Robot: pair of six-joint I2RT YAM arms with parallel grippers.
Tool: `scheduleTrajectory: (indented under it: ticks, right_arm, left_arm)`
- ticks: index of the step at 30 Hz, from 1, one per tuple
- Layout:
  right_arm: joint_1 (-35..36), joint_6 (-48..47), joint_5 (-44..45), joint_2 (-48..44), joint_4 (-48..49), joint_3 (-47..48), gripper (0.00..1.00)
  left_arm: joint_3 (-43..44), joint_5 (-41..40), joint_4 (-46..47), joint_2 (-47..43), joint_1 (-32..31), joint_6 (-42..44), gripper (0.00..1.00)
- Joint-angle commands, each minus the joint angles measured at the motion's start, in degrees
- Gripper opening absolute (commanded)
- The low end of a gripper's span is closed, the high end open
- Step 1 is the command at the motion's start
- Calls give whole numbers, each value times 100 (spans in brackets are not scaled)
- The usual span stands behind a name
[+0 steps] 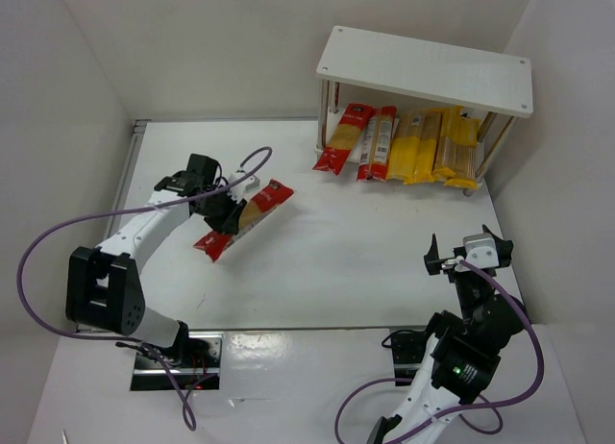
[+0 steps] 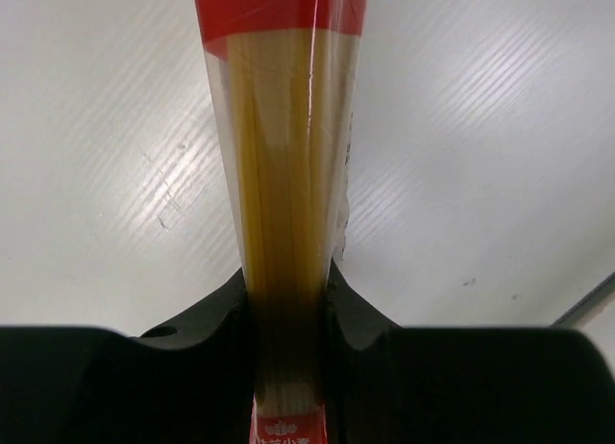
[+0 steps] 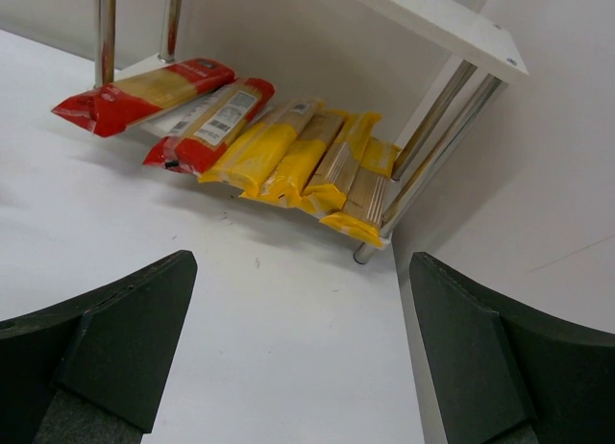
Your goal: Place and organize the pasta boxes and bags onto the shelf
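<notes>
Jaws of the left gripper (image 2: 288,295) are clamped on the clear middle of a red-ended pasta bag (image 1: 259,209). We see it over the left part of the table (image 1: 365,242), well apart from the shelf (image 1: 428,69). The right gripper (image 3: 298,271) is spread wide and holds nothing. Red and yellow packs (image 1: 404,146) lie in a row under the shelf's top board.

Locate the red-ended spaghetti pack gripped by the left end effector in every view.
Top external: red-ended spaghetti pack lies diagonally left of centre, in the left end effector.
Left wrist: it runs up the frame's middle, between the fingers.
Right wrist: not in it.
Shared landmark: the white table, seen in all three.
</notes>
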Motion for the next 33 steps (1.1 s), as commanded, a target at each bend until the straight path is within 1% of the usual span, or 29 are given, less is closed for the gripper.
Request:
scheduleTrajectory:
  ticks: [1,6,7,10,15,21,24,26,28,30,33]
  right_arm:
    - [-36,-40,25,-57,-9,8,100]
    - [-36,-40,25,-110,-9,-45,100]
    - [-36,-40,25,-110,-9,-45,100]
    - [-36,-40,25,-57,-9,-45,100]
    - [-36,135,156,-57,105,-45,100]
    - [-36,268,307,48,272,-98,100]
    - [-97,382,420,119,324,-98,100]
    - [-150,435,482,119,395,-98,100]
    - [-150,487,482,58,395,-151,100]
    - [-202,488,482,57,395,-151,100]
    - [-273,488,482,136,448,-151,100]
  left_arm:
    - [523,908,126,-420,-5,-371,0]
    - [971,1550,20,-298,-58,-766,0]
    - [1059,1916,-49,-149,-58,-767,0]
    - [1199,2306,-50,-25,-171,-1074,0]
    - [1534,2035,354,-25,-532,-1469,0]
    - [1903,1973,1100,2,-866,-2313,0]
    - [2262,1903,1347,361,-1006,-2699,0]
    - [2683,1850,1417,774,-1077,-3015,0]
    - [2922,1727,1549,1151,-1182,-3244,0]
    - [3289,1561,1611,1389,-1261,-3499,0]
    - [3590,1227,1761,1776,-1411,-3807,0]
